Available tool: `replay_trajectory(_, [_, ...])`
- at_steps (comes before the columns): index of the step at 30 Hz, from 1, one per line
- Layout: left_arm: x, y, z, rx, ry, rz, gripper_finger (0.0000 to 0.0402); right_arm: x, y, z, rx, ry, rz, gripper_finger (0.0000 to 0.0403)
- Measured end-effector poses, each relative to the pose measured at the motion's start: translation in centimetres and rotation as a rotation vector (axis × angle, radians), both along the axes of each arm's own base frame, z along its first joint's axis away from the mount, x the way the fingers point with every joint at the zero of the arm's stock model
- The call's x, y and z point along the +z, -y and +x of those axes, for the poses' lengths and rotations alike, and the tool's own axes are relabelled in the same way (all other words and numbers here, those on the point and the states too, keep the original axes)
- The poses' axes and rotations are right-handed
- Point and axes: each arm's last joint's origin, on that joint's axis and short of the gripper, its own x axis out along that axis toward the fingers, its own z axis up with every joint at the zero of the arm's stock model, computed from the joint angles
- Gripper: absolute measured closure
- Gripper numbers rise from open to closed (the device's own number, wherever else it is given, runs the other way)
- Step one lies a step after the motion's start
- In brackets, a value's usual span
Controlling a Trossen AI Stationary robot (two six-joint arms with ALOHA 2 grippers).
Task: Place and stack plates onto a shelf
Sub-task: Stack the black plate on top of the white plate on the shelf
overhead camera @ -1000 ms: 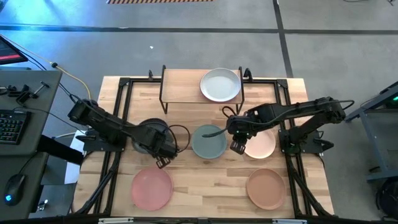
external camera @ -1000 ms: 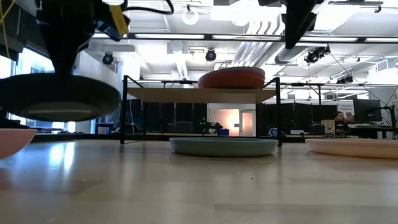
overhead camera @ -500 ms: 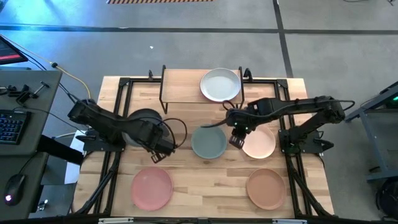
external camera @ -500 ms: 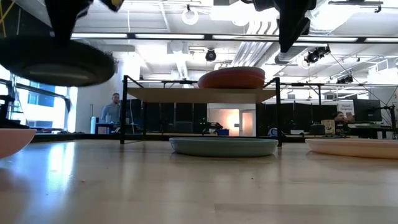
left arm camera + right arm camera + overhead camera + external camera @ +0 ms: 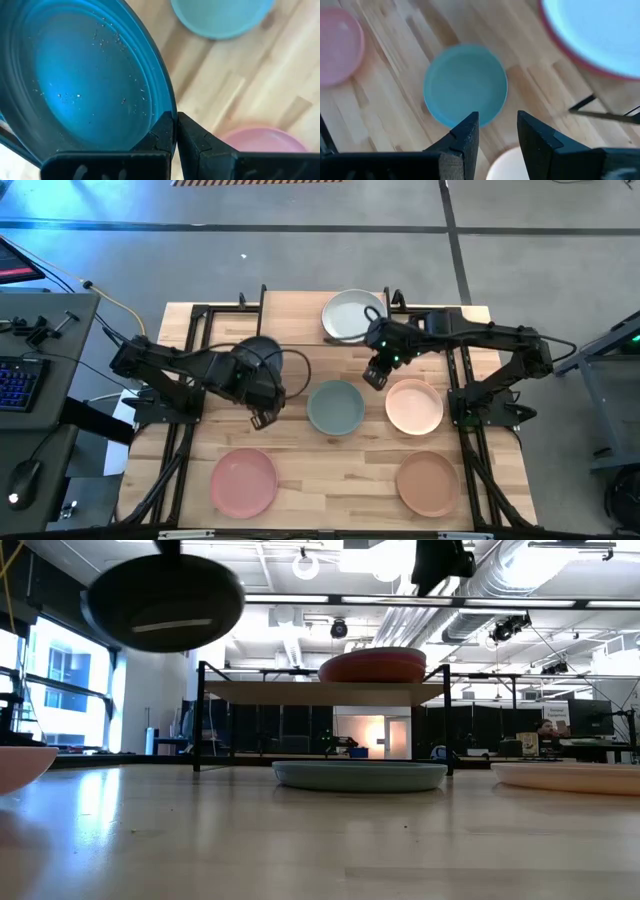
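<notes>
Item: charcoal plate [image 5: 165,602], round, matte, low-rimmed; carried in the air by the left gripper [image 5: 175,131], whose fingers are pinched shut on its rim, the plate hanging tilted above the table near the shelf's [image 5: 290,320] vacant left half. Judged stiff and moderately heavy for a rim pinch, likely brittle if dropped, the matte finish offering fair friction; the rim is the only practical hold, since the flat well gives the fingers nothing to close on. Right gripper [image 5: 496,132]: fingers parted, holding nothing, hovering in front of the shelf's right end, above the sage green plate [image 5: 335,407]. On the shelf, right side: a white-grey plate [image 5: 350,315] resting on a terracotta plate [image 5: 372,667], the lower one seen from table level. On the table: the sage green plate at centre, a cream-peach plate [image 5: 414,406] just beside it to the right, a light pink plate [image 5: 244,483] at front left, a tan plate [image 5: 426,483] at front right, all apart from one another. Surface: light-wood tabletop [image 5: 340,465], planked, smooth, black framing along its sides. Room: grey floor, a desk with keyboard [image 5: 17,380] at left; exposed ducts and strip lights overhead, dark equipment in the distance
</notes>
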Motion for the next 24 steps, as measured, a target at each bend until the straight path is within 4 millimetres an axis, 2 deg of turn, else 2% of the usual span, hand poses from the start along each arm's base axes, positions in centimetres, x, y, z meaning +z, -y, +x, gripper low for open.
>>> replay_trajectory(13, [2.8, -6.2, 1.7, -0.189, 0.063, 0.234, 0.0401, 4.8, 4.5, -1.6, -0.199, 0.132, -0.131, 0.029])
replay_trajectory(24, [4.3, -10.6, 4.1, -0.46, 0.167, 0.463, 0.0401, 6.5, 8.8, -3.7, -0.416, 0.164, -0.222, 0.029])
